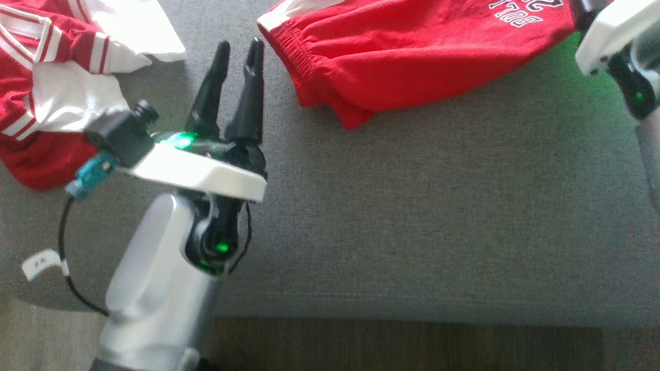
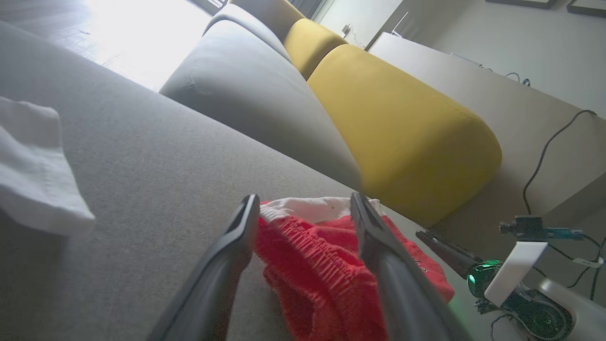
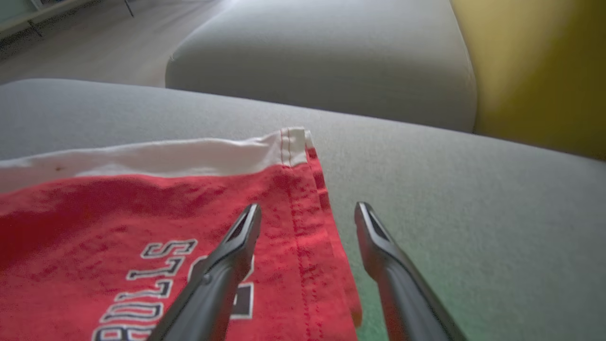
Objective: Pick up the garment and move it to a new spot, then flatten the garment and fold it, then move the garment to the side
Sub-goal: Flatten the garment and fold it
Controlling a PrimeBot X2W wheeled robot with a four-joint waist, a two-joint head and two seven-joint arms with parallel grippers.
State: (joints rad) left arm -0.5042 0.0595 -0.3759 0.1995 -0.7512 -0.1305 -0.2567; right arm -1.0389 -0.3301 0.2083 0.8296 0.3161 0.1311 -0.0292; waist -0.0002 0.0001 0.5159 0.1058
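Red shorts [image 1: 412, 56] with a white band along one edge and "BULLS" lettering in black and white lie spread on a grey seat [image 1: 438, 206], at the far side of the head view from centre to right. They are loosely flat, with folds and a gathered red band at their left end. The left pincer [image 1: 238, 51] sits just left of that end, apart from the cloth, its fingers pointing away from the robot. In its wrist view the two fingers stand apart with nothing between them, so it is open, and the shorts lie on the seat beyond the tips. The right pincer [image 3: 307, 208] is at the shorts' right end. Its jaws are also spread and empty, one finger above the red cloth by the stitched side seam, the other above bare seat. Whether either finger touches the fabric is unclear. Further left on the seat, a crumpled red and white striped jersey [image 1: 31, 98] lies beside a white cloth [image 1: 134, 26]. A yellow bolster [image 2: 402, 128] stands behind the seat. Dark wood floor [image 1: 361, 345] shows below the seat's near edge.
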